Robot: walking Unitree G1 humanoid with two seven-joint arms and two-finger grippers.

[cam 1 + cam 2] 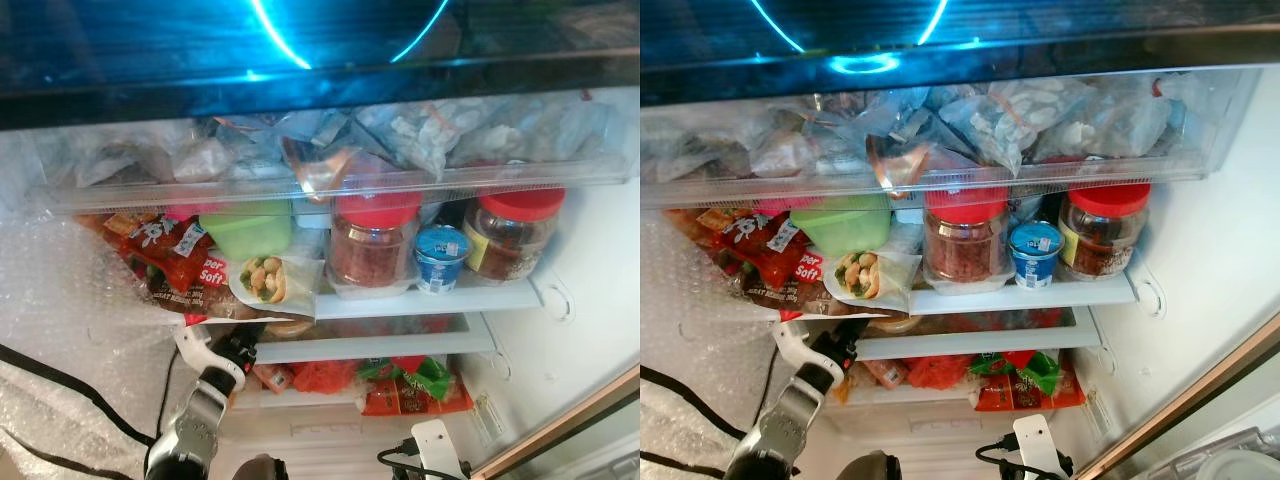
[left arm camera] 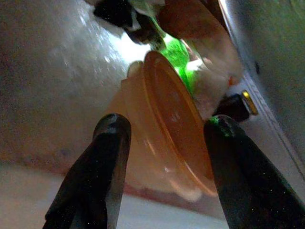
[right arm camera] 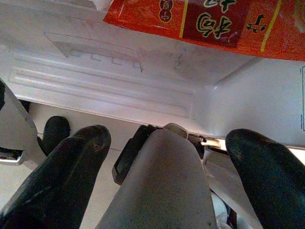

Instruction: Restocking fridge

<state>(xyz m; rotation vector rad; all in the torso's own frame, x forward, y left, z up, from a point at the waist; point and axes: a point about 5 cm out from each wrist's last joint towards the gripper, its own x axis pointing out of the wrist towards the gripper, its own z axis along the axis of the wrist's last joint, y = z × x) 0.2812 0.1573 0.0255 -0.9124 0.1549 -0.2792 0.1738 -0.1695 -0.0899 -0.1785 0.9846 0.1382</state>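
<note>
My left hand (image 1: 243, 350) reaches into the fridge's lower shelf (image 1: 400, 347), fingers spread wide around an orange-lidded tub (image 2: 167, 138), not gripping it. I'd nudge forward and centre the tub before closing or letting go. My right hand (image 3: 164, 157) hangs low, released, holding nothing.

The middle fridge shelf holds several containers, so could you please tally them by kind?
Red-lidded jars: 2
Blue yogurt cup: 1
Green tub: 1
Wrapped sandwich roll: 1
Red snack bags: 2
Total: 7
</note>
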